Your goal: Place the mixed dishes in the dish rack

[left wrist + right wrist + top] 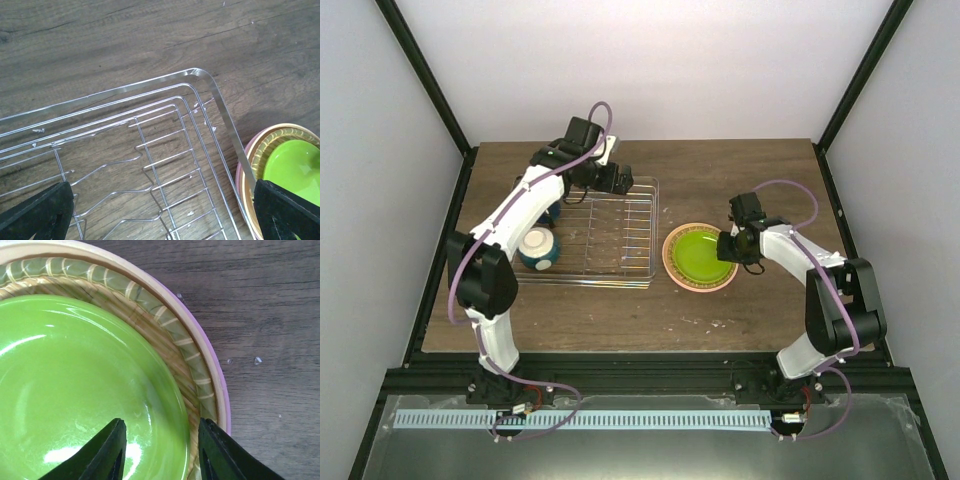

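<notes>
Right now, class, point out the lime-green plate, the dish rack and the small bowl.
lime-green plate (700,255), top external view, centre of its face.
dish rack (206,75), left wrist view, rounded corner of its rim.
small bowl (536,246), top external view, its white inside.

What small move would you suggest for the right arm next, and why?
Probably lower slightly and close the right gripper on the rim of the round lime-green plate: its open jaws straddle that rim, above the cream plate, gripping nothing yet.
</notes>
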Action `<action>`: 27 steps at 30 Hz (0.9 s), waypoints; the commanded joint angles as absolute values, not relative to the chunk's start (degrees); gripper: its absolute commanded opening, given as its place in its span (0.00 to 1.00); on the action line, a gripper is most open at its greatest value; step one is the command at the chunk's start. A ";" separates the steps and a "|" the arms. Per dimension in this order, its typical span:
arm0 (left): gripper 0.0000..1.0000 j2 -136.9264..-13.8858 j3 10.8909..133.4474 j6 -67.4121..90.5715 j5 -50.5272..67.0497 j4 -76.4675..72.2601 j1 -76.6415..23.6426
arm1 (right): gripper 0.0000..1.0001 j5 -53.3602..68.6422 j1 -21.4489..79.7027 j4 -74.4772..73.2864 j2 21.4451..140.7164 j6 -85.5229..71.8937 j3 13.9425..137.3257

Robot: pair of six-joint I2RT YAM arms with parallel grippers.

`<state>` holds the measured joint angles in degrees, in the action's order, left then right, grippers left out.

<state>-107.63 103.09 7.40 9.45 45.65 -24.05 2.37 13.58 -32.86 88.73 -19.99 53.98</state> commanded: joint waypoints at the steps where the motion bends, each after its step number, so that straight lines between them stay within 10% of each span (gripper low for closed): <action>1: 1.00 -108.90 104.77 6.80 9.29 46.21 -24.26 | 0.41 3.38 13.39 -31.63 89.41 -19.40 55.19; 27: 1.00 -109.47 104.68 7.09 9.93 46.67 -24.26 | 0.37 15.61 13.44 -16.56 93.08 -22.50 40.35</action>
<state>-108.64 103.48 7.25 9.30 46.41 -24.05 11.49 13.45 -13.98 89.80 -20.62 45.71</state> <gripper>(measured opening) 0.997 0.366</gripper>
